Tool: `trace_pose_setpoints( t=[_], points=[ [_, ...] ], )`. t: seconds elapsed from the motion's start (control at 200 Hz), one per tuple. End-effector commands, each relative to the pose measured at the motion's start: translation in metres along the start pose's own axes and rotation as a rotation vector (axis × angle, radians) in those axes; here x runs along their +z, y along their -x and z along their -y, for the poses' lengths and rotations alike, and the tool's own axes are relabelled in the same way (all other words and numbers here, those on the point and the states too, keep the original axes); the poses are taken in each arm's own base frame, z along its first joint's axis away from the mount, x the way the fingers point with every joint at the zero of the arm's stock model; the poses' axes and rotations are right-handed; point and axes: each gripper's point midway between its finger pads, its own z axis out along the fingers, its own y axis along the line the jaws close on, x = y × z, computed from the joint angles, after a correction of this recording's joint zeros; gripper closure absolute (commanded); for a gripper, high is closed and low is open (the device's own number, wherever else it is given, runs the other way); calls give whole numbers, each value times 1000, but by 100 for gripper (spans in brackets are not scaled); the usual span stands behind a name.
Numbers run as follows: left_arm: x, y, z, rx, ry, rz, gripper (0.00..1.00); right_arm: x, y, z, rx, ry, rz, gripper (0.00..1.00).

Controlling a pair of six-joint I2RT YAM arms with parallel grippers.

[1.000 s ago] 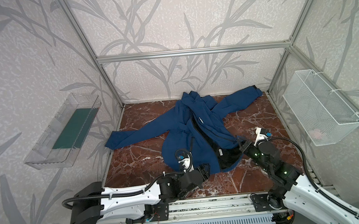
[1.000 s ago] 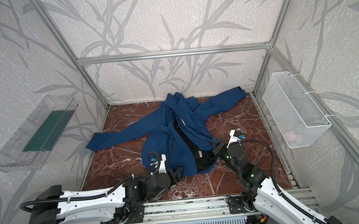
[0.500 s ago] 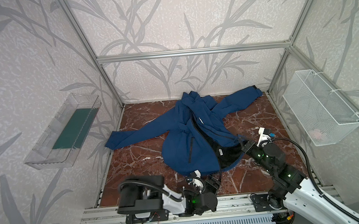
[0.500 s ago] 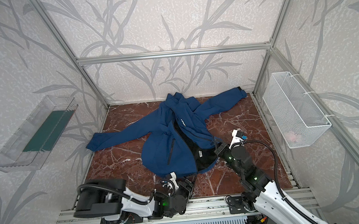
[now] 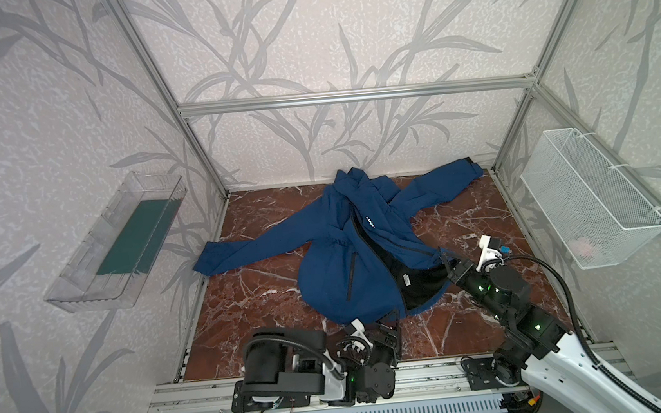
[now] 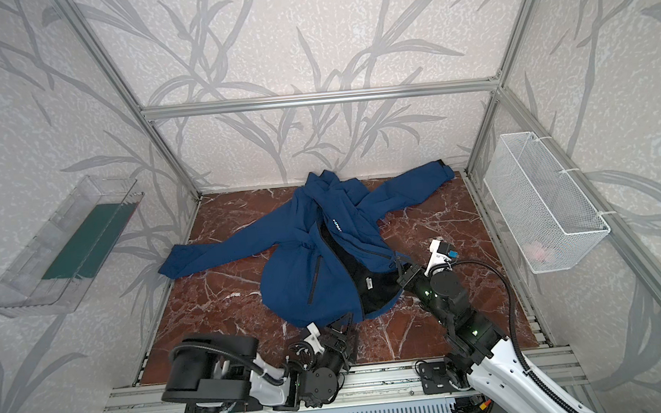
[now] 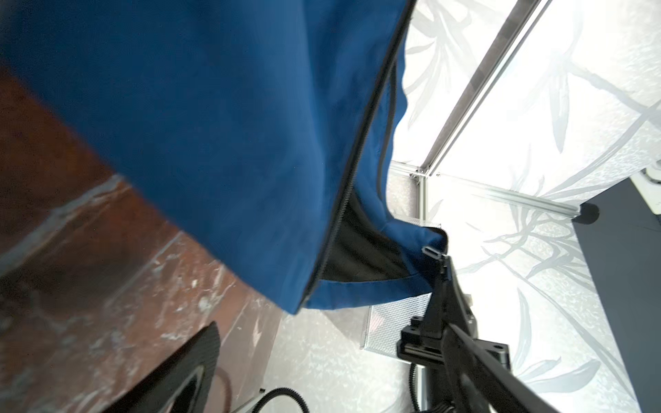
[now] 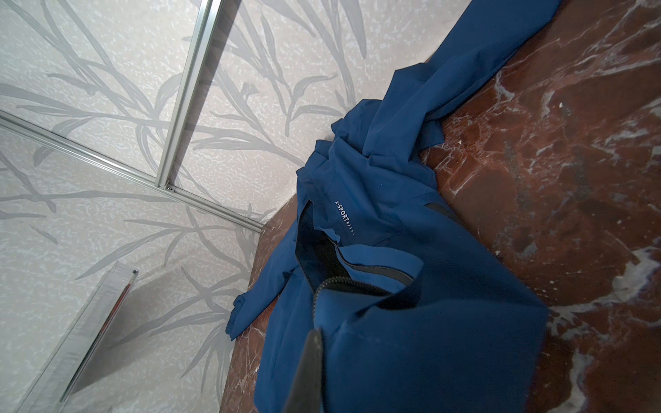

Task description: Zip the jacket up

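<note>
The navy-blue jacket (image 5: 338,272) (image 6: 298,279) lies spread on the marble table (image 5: 262,291), unzipped, with its black lining showing in both top views. My left gripper (image 5: 388,323) (image 6: 345,328) is open at the table's front edge, just short of the left front hem. In the left wrist view the hem corner and dark zipper edge (image 7: 357,168) hang ahead of my left gripper (image 7: 331,332), with nothing between its fingers. My right gripper (image 5: 446,260) (image 6: 401,268) is shut on the jacket's right front hem corner. In the right wrist view blue cloth (image 8: 411,339) hides all but one finger (image 8: 307,372).
A clear plastic bin (image 5: 119,242) hangs on the left wall. A white wire basket (image 5: 589,201) hangs on the right wall, with something pink inside. An aluminium rail (image 5: 417,371) runs along the front, under both arm bases.
My left arm has let go of the jacket's front hem, folded back toward the front rail, and its gripper has opened wide. The right gripper keeps hold of its corner, shifted slightly right.
</note>
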Motion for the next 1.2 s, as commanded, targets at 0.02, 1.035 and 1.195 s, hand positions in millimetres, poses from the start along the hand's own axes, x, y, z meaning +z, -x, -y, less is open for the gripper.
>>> trace_pose_setpoints(
  t=[0.02,1.035,1.195],
  points=[
    [2,20,8,79,6,77,1,-2,10,-11,-5,23,22,100],
    [21,-4,-19,-53,-6,-6,16,0,12,-14,-2,24,15,100],
    [23,4,-22,-59,-9,12,17,0,12,-14,-1,25,14,100]
  ],
)
